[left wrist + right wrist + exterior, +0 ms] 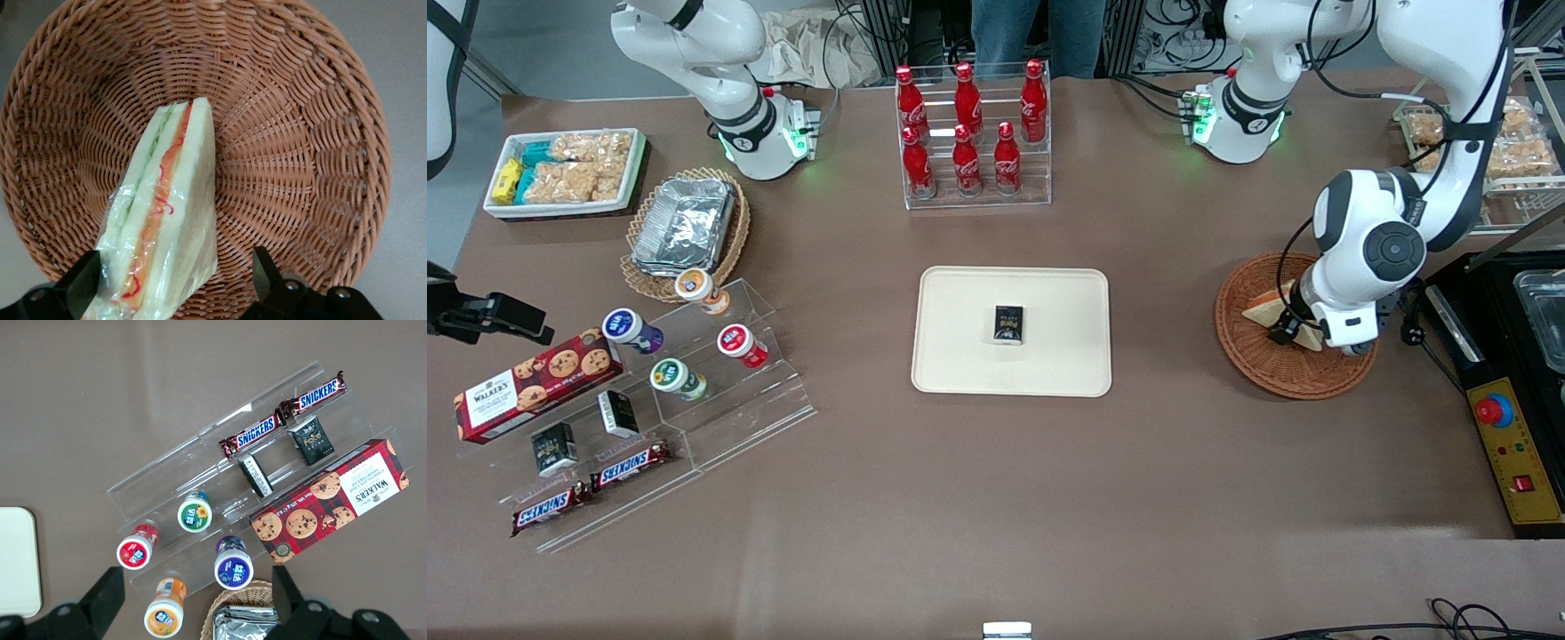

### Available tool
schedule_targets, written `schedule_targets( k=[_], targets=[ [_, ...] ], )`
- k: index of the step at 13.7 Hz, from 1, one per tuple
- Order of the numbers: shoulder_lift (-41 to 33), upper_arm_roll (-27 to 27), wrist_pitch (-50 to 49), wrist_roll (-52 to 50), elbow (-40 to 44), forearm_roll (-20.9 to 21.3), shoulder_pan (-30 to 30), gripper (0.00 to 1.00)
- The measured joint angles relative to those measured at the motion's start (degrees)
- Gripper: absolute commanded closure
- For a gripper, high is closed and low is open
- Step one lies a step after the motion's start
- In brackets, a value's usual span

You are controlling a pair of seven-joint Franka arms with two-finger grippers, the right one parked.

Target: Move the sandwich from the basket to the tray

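Note:
The sandwich [1264, 308], a wrapped white-bread wedge with orange filling, lies in the reddish-brown wicker basket [1267, 373] toward the working arm's end of the table. In the left wrist view the sandwich [167, 213] lies on the basket's woven floor [293, 153]. My left gripper [1293, 334] is above the basket. Its open fingers [85, 280] straddle the sandwich's wide end, one finger above the wrap and the other a gap away; gripper centre [173, 277]. The cream tray [960, 356] lies mid-table.
A small black box [1009, 324] sits on the tray. A rack of red cola bottles [971, 133] stands farther from the camera than the tray. A black control box with a red button [1494, 411] lies beside the basket at the table's end.

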Motion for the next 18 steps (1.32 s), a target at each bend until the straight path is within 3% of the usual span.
schedule_targets(
  k=[5,11,15,18],
  targets=[
    [-2.10,-0.80,-1.80,-0.46,1.56,0.04,-0.05,0.00],
    [-7.44,-3.48,-22.78,2.50,15.00,-0.37,-0.14,0.00],
    [-17.61,-3.09,-26.29,9.40,15.50,-4.02,-0.01,0.00],
    [-20.65,-2.73,-26.47,10.56,13.35,-5.32,0.07,0.00]
  ],
)
